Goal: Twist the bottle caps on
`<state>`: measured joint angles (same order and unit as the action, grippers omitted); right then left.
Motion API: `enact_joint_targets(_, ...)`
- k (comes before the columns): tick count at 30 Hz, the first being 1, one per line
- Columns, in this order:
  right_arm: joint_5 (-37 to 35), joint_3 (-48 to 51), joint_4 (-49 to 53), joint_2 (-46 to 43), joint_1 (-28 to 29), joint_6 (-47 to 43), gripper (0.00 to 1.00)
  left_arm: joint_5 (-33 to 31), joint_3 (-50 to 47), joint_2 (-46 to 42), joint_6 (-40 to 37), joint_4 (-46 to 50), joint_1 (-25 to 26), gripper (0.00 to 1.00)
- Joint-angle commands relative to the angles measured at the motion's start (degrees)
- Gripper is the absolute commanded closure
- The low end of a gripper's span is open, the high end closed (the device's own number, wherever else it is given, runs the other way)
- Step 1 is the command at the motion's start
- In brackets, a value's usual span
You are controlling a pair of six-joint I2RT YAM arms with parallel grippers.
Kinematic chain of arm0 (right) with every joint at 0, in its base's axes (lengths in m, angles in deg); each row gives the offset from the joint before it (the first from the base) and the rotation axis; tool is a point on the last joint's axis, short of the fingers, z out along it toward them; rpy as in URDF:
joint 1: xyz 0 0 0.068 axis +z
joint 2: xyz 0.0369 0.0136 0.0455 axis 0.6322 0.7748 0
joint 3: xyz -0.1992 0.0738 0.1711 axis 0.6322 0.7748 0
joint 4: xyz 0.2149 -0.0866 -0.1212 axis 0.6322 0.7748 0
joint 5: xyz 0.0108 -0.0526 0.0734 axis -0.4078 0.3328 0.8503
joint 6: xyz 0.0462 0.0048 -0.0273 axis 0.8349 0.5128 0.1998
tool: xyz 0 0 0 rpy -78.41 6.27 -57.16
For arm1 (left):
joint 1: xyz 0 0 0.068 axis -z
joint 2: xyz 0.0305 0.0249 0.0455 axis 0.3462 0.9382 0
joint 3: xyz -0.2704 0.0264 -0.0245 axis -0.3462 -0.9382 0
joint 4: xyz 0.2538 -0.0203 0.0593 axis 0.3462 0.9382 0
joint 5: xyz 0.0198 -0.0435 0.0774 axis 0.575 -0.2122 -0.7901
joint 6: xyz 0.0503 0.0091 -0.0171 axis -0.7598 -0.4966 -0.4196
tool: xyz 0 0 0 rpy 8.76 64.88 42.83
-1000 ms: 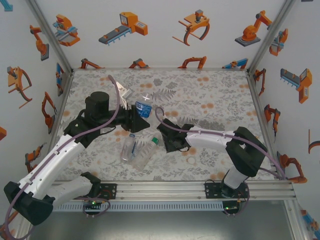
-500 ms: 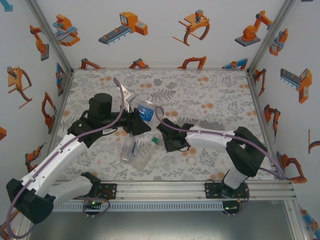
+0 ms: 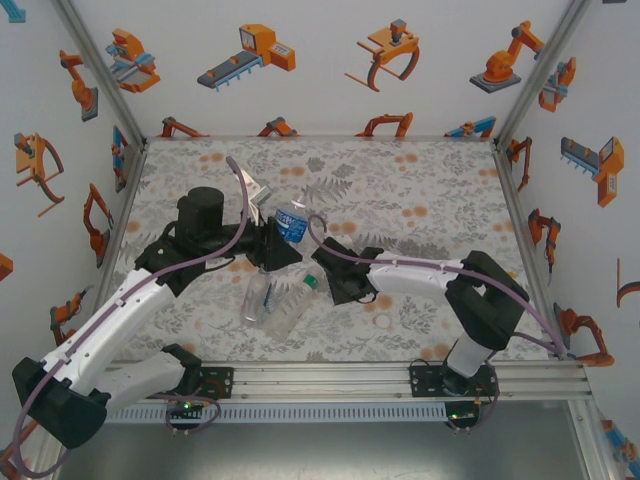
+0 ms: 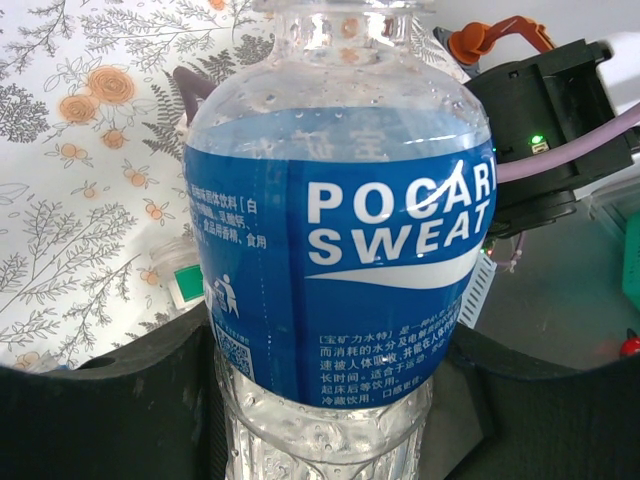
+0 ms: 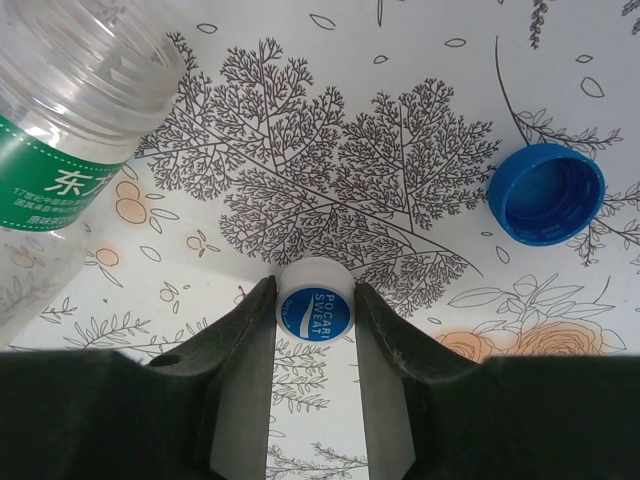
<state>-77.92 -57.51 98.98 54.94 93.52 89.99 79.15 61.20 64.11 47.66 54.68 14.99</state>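
Note:
The bottle with the blue label band (image 4: 340, 230) stands upright between the black fingers of my left gripper (image 4: 330, 410), which is shut on its lower body; its neck is open. From above, this bottle (image 3: 291, 221) is held left of the table's middle by the left gripper (image 3: 279, 243). My right gripper (image 5: 315, 296) is low over the table, and its two fingers touch both sides of a white bottle cap (image 5: 315, 312) with a blue printed top. From above, the right gripper (image 3: 336, 277) sits just right of two clear bottles (image 3: 272, 300) lying side by side.
A blue cap (image 5: 545, 193) lies open side up to the right of the held cap. A green-labelled bottle (image 5: 60, 130) lies at the upper left of the right wrist view. A small white ring-like cap (image 3: 382, 321) rests near the front edge. One lying bottle shows a green label (image 3: 311, 281).
The left arm has barely moved, still holding the blue-label bottle. The right gripper's fingers have narrowed onto the white cap.

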Motion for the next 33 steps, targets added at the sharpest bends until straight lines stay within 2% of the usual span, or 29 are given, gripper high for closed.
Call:
enact_joint_targets(1, -2.24, -0.7, 1.2, -4.45, 0.36, -0.39, 0.74, 0.84, 0.06, 0.35, -3.65, -1.51, 0.26, 1.0)
enact_joint_targets(8, -0.9, 1.64, 0.85, -17.33, 0.12, -8.97, 0.81, 1.49, -1.62, -1.22, -14.08, -1.62, 2.07, 1.0)
enact_joint_targets(12, 0.74, 1.37, 1.42, -26.77, -0.12, -16.74, 0.85, 3.55, -3.63, -2.7, -24.29, -1.7, 3.97, 1.0)
enact_joint_targets(18, 3.46, -3.2, 5.74, -37.93, -0.08, -28.86, 0.87, 3.41, -5.53, -3.98, -36.53, -0.9, 5.28, 1.0)
enact_joint_targets(20, 4.97, -4.93, 6.87, -41.15, -0.15, -32.06, 0.87, 3.22, -5.87, -3.98, -43.43, 1.04, 6.49, 1.0)
enact_joint_targets(23, 10.76, -5.6, 4.65, -46.02, -0.15, -36.1, 0.87, 0.63, -5.15, -3.27, -52.26, 5.18, 9.49, 1.0)
enact_joint_targets(27, 21.13, -6.36, 1.91, -49.78, -0.09, -39.79, 0.87, 2.15, -3.78, -2.19, -53.33, 6.23, 10.03, 1.0)
enact_joint_targets(33, 32.59, -9.15, 3.52, -48.63, -0.12, -43.83, 0.88, 5.82, -3.0, -0.74, -55.39, 6.23, 10.68, 1.0)
